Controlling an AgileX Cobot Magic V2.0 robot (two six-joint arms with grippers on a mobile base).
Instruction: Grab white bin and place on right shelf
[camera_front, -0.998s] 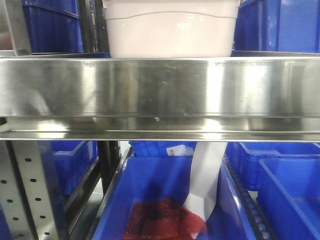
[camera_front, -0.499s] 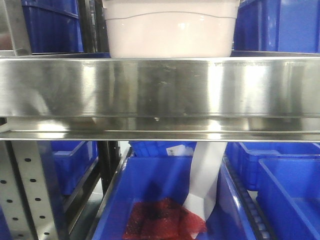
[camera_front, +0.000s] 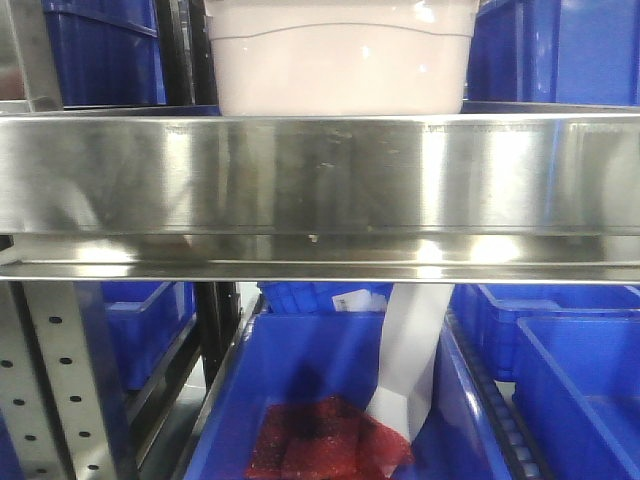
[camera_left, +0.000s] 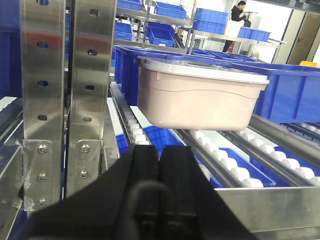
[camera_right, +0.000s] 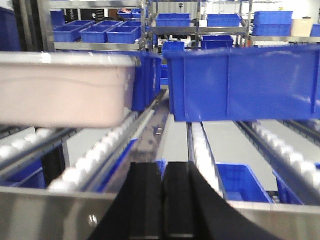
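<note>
Bin sits on the roller shelf, behind the steel front lip, with blue bins flanking it. Both sets of fingers, left and right, are pressed together and hold nothing, parked just short of the lip. To grab it well, I'd judge each should open first, then go over the lip and meet the bin's two end walls under the lid rim together, so the tub lifts level.

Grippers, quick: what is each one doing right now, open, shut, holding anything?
Left gripper: shut, empty, short of the white bin.
Right gripper: shut, empty, the white bin ahead to its left.
</note>
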